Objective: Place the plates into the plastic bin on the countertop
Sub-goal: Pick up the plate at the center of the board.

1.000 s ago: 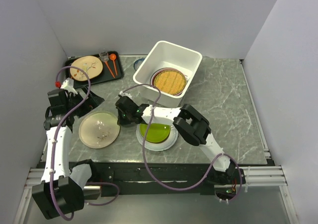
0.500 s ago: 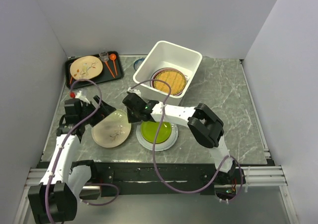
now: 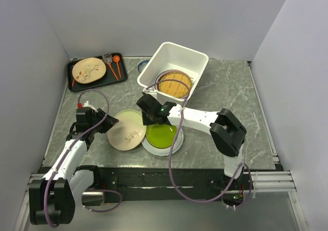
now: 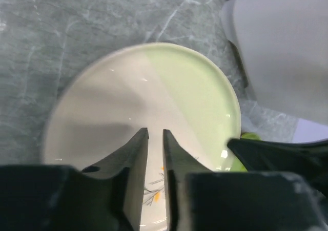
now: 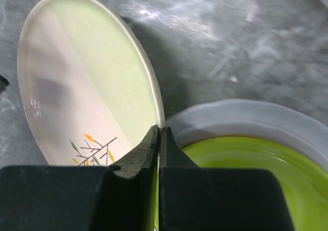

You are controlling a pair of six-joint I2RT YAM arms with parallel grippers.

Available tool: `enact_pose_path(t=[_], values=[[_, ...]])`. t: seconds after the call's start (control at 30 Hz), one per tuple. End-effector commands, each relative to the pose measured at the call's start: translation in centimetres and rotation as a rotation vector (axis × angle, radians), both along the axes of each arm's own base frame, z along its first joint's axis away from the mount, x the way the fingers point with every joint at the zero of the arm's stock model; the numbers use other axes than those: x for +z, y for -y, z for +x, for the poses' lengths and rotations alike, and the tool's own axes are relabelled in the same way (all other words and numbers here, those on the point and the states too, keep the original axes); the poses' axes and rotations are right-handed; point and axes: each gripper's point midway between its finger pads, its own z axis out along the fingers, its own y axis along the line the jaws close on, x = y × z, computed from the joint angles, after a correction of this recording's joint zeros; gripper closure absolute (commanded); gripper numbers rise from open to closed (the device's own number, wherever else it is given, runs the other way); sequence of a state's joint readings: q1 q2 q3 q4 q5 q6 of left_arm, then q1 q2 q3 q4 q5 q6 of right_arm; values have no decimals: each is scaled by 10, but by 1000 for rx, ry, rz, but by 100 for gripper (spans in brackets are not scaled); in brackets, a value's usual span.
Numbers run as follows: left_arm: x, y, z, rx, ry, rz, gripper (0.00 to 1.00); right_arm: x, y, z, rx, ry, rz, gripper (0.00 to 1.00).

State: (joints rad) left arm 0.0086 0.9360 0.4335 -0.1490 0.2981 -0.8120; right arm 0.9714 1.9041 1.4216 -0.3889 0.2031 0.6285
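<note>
here, the right pincer (image 5: 159,132) is clenched on the rim of a pale twig-motif plate (image 5: 87,82), which is tilted up off the bench (image 3: 230,92). the left pincer (image 4: 155,134) hangs over the plate's opposite side, jaws a slit apart; whether it grips cannot be told. just beside, a lime green plate (image 3: 161,135) lies on a white plate (image 3: 176,147). behind them, the plastic bin (image 3: 197,67) holds a woven yellow plate (image 3: 174,84). far left, a black tray (image 3: 72,82) carries a similar cream plate (image 3: 88,69).

Cream plate (image 3: 128,134) tilts beside lime green plate (image 3: 160,135) on white plate (image 3: 174,148); woven yellow plate (image 3: 175,84) in plastic bin (image 3: 177,54).
</note>
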Motion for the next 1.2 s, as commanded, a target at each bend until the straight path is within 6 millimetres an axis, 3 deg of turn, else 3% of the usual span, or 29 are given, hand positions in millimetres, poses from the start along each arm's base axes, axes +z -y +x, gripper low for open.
enact_pose_path(t=[0.0, 0.1, 0.23, 0.57, 0.8, 0.9, 1.03, 1.1, 1.17], values=[[-2, -7, 9, 39, 34, 22, 86, 51, 15, 12, -59, 104, 71, 100], [-11, -9, 8, 45, 12, 38, 99, 55, 21, 9, -67, 106, 73, 100], [-26, -9, 4, 47, -27, 37, 99, 58, 25, 7, -70, 105, 83, 100], [-71, 16, -9, -63, -153, 19, 99, 50, 39, 4, -70, 65, 124, 100], [-72, 18, -7, -62, -137, 47, 99, 46, 31, -2, -39, 42, 177, 100], [-71, 19, -6, -64, -136, 50, 99, 44, 25, -7, -13, 25, 202, 93], [-73, 21, -6, -78, -140, 44, 99, 36, 24, -9, -7, 4, 205, 65], [-74, 22, -5, -81, -145, 45, 99, 36, 22, -11, -2, -2, 219, 57], [-73, 23, -4, -84, -143, 45, 99, 32, 20, -12, 6, -20, 238, 56]])
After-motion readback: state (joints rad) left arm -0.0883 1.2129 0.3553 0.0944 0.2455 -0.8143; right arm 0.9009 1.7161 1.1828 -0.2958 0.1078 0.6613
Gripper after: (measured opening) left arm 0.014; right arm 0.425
